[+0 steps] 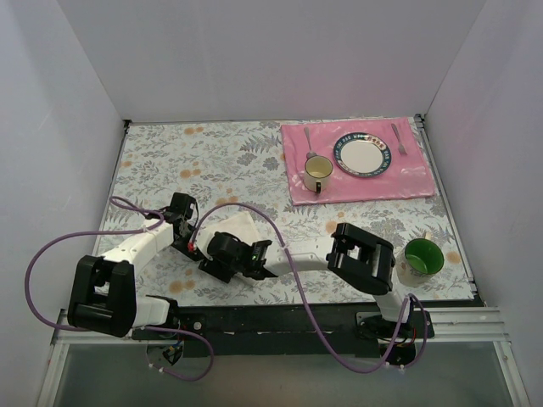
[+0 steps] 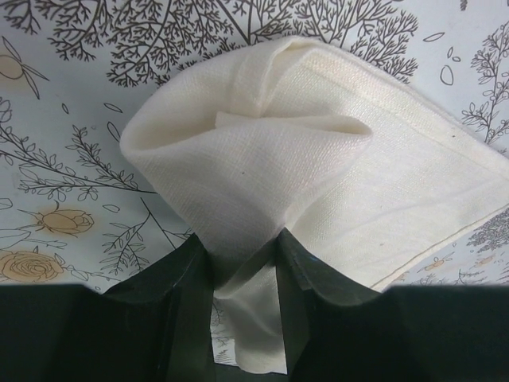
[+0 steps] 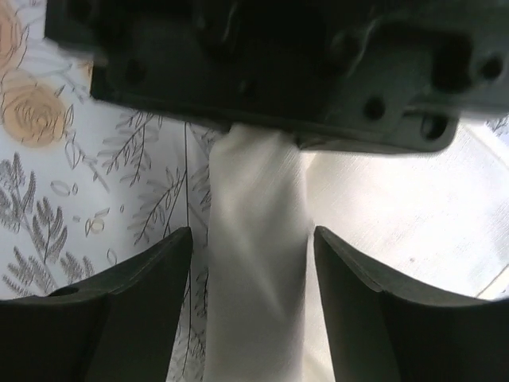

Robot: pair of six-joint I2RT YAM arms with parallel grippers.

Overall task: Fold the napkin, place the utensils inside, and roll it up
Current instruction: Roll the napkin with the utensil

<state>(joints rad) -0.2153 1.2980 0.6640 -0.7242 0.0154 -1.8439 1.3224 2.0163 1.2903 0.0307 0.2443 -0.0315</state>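
The off-white napkin [image 1: 240,223] lies bunched on the flowered table between my two grippers. In the left wrist view the napkin [image 2: 318,151] is gathered into a loose roll, and my left gripper [image 2: 245,248] is shut on a pinched strip of it. My left gripper [image 1: 193,237] sits at the cloth's left edge. My right gripper [image 1: 212,254] stands open just below it. A hanging band of napkin [image 3: 254,270] runs between the spread fingers of the right gripper [image 3: 253,235], with the left gripper's body [image 3: 262,72] above. The utensils show in the top view.
At the back right a pink placemat [image 1: 365,186] carries a plate [image 1: 363,157], a cream mug [image 1: 318,174], a spoon [image 1: 310,138] and a fork [image 1: 399,140]. A green cup [image 1: 422,257] stands at the right front. Purple cables loop beside both arms.
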